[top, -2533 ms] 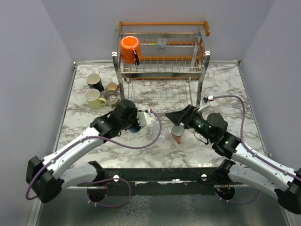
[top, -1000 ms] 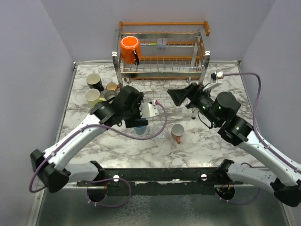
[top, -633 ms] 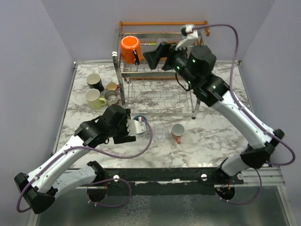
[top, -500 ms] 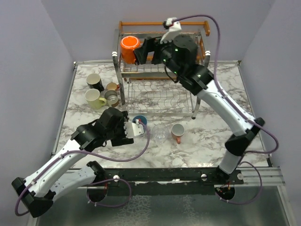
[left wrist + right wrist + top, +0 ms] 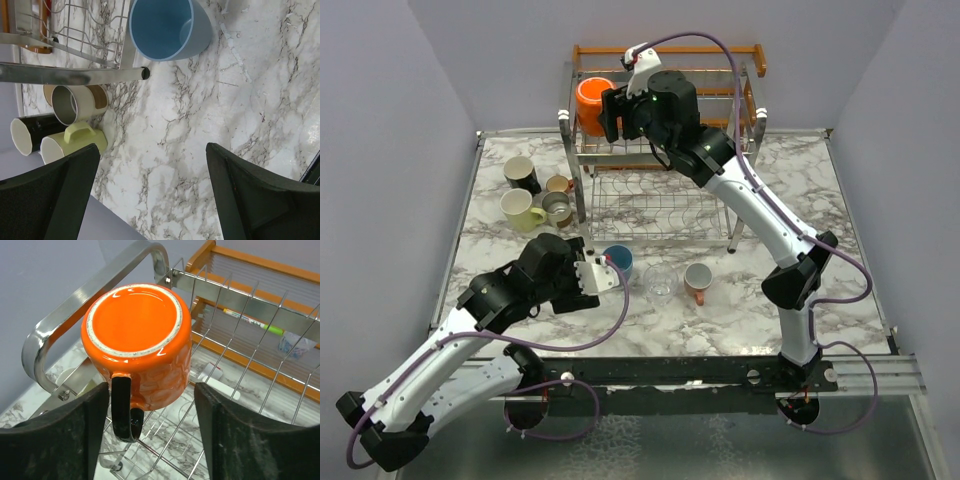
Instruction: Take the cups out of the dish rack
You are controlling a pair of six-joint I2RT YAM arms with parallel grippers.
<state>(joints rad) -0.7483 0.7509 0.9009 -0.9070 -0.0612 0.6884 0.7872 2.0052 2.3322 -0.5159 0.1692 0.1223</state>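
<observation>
A bright orange mug point(image 5: 592, 100) with a black handle lies upside down on the upper tier of the dish rack point(image 5: 665, 150). My right gripper point(image 5: 612, 114) is at it. In the right wrist view the mug point(image 5: 137, 335) sits between the fingers of the right gripper point(image 5: 150, 405), which is open; the right pad stands clear of the mug. My left gripper point(image 5: 595, 278) hangs open over bare marble, with nothing in it. A light blue cup point(image 5: 165, 27) stands ahead of the left gripper point(image 5: 152, 150), beside the rack's leg point(image 5: 75, 75).
A clear glass point(image 5: 660, 282) and a pinkish cup point(image 5: 698, 280) stand in front of the rack. Black point(image 5: 522, 174), pale yellow point(image 5: 520, 209), tan point(image 5: 558, 184) and grey point(image 5: 558, 207) cups cluster left of it. A green pen point(image 5: 250, 322) lies on the upper tier.
My right arm swung up from the table to the rack's upper tier, and its jaws narrowed around the orange mug. My left arm drew back from the blue cup and opened.
</observation>
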